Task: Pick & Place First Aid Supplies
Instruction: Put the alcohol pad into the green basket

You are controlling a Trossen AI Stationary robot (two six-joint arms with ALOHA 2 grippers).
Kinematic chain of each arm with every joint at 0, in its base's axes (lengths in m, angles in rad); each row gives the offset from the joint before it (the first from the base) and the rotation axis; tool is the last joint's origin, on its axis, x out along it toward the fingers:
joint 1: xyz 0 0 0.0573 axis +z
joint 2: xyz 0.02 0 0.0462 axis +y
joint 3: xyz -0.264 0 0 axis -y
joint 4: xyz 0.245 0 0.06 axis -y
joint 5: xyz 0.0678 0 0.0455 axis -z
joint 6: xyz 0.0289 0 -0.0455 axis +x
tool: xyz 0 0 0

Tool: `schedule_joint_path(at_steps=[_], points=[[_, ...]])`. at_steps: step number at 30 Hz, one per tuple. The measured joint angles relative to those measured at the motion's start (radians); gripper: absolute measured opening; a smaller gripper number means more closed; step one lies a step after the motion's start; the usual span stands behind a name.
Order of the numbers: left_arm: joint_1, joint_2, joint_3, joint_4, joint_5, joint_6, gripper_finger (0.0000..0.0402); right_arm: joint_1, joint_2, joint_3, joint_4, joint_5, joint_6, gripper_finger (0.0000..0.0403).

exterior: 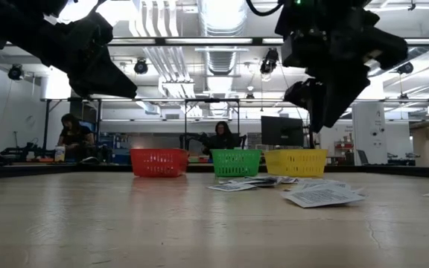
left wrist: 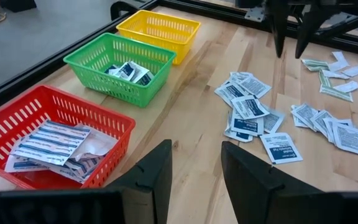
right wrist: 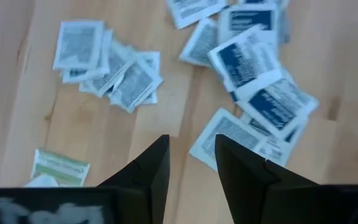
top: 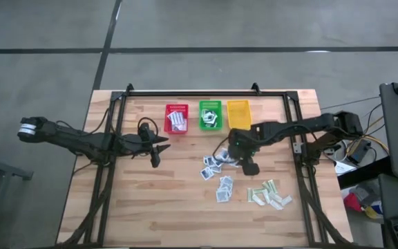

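Scattered square white-blue packets (right wrist: pixel 263 99) lie closest beneath the right end effector (right wrist: pixel 191 165), whose two dark fingers stand slightly parted with the corner of a square packet and bare wood seen between them, holding nothing, well above the wooden surface (top: pixel 185 200). Seen from above, this right end effector (top: pixel 235 153) hangs over the edge of that loose cluster (top: pixel 216 171) near the surface's middle, with more square packets (top: pixel 224 189) lying a little nearer the front edge. Pale green-beige strips (top: pixel 269 194) sit in their own small heap to the right of the squares, apart from them. Along the back of the surface three baskets stand in a row: the red basket (top: pixel 176 118) holds oblong white packets with blue stripes (left wrist: pixel 51 140), the green basket (top: pixel 210 115) holds a few square packets (left wrist: pixel 129 71), and the yellow basket (top: pixel 238 113) stands just beside the green one. Off to the left, the left end effector (top: pixel 156 146) waits above bare wood with its fingers apart and empty. Beyond the surface, in the low view, two people (exterior: pixel 222 138) sit at desks in the room.
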State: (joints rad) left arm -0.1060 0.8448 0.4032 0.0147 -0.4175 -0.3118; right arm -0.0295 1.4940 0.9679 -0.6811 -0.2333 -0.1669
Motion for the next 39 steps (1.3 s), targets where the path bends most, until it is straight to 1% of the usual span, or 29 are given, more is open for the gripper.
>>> schedule_joint_path(at_steps=[8,15,19,23,32,39], points=[[0.0,0.0,0.0,0.0,0.0,-0.003,0.0133,0.006,0.0,-0.046,0.009,0.003,-0.194,0.0114],[0.0,0.0,0.0,0.0,0.0,-0.009,0.0133,0.006,0.0,-0.06,0.026,0.071,-0.37,0.0119],[0.0,0.0,0.0,0.0,0.0,-0.011,0.0133,0.006,0.0,-0.064,0.038,0.105,-0.414,0.0127],[0.0,0.0,0.0,0.0,0.0,-0.011,0.0133,0.006,0.0,-0.076,0.038,0.105,-0.443,0.0129],[0.0,0.0,0.0,0.0,0.0,-0.011,0.0133,0.006,0.0,-0.117,0.069,0.103,-0.466,0.0121],[0.0,0.0,0.0,0.0,0.0,-0.01,0.0133,0.006,0.0,-0.121,0.093,0.102,-0.477,0.0137]])
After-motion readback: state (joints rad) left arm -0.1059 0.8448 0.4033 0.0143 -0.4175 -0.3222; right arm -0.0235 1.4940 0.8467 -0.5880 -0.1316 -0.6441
